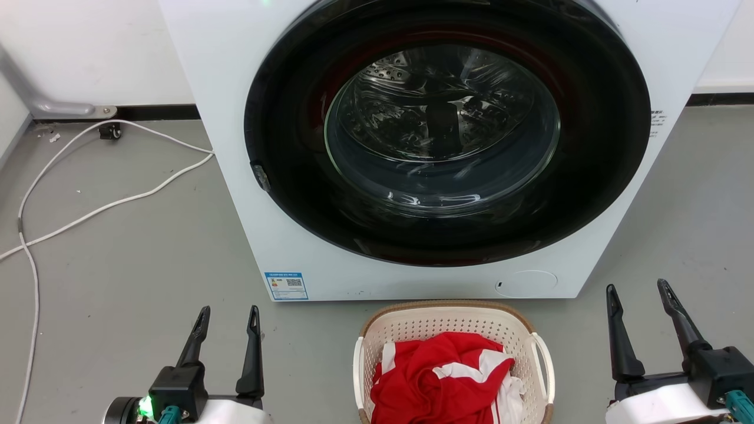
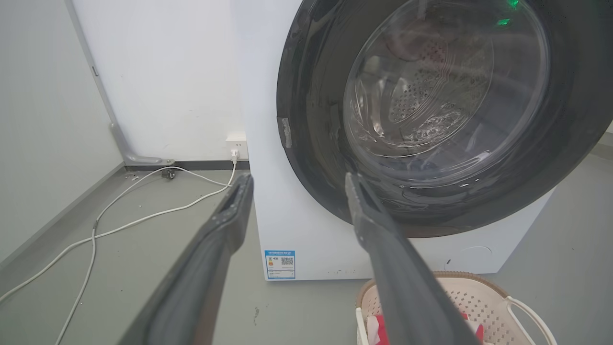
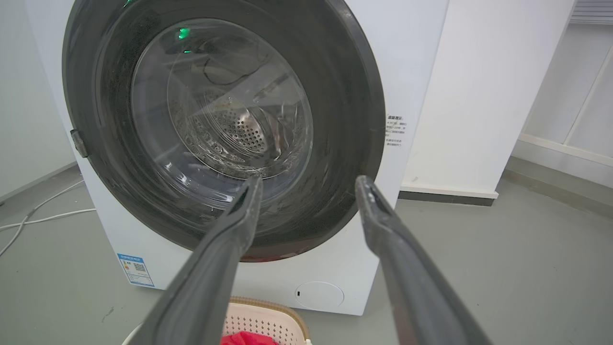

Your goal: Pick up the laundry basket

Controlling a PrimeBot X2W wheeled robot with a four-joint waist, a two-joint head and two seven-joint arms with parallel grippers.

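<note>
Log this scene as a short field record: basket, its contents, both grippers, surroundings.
basket: laundry basket on the floor, just in front of the washing machine
contents: red and white cloth
left gripper: fingers open, empty, left of the basket, not touching it
right gripper: fingers open, empty, right of the basket, not touching it
surroundings: white cable on the floor at left

There is one washer [image 1: 235, 118], one basket [image 1: 447, 323] with two white handles [image 1: 542, 359], one red-and-white cloth [image 1: 436, 377] in it, one blue label [image 1: 286, 286] on the washer, and two pincers: the left pincer [image 1: 230, 310] and the right pincer [image 1: 637, 287].
</note>
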